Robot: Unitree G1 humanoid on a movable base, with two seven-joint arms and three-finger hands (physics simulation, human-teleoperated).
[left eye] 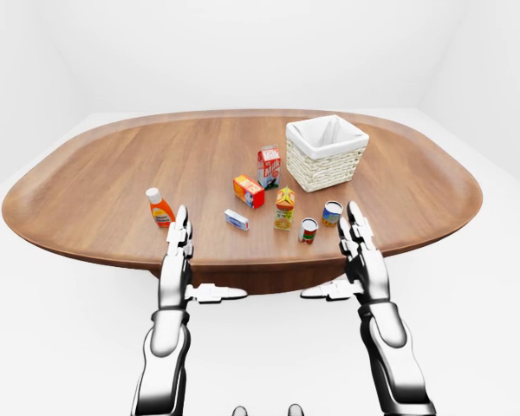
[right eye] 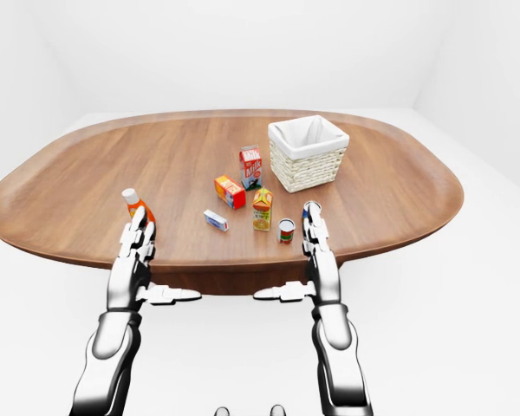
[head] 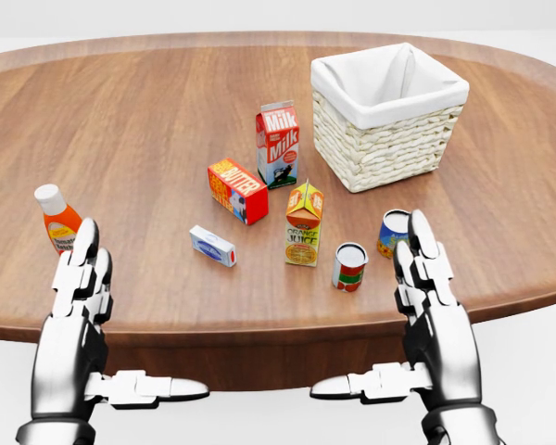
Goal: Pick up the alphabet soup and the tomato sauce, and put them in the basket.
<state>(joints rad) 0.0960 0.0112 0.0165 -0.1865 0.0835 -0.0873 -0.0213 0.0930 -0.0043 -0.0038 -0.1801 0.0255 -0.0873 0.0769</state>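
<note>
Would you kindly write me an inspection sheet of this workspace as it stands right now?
Surface: oval wooden table, items in its middle.
Job's things: alphabet soup can and tomato sauce can upright below the basket in the head view; basket shows only its white liner.
Clutter: milk carton, butter box, orange juice carton, small white box, ketchup bottle.
Grippers: left hand open, partly covering the ketchup; right hand open, overlapping the alphabet soup.
Cables: nothing seen.
Surroundings: plain white floor and walls.

The left hand partly hides the ketchup bottle; its label is unreadable.
</note>
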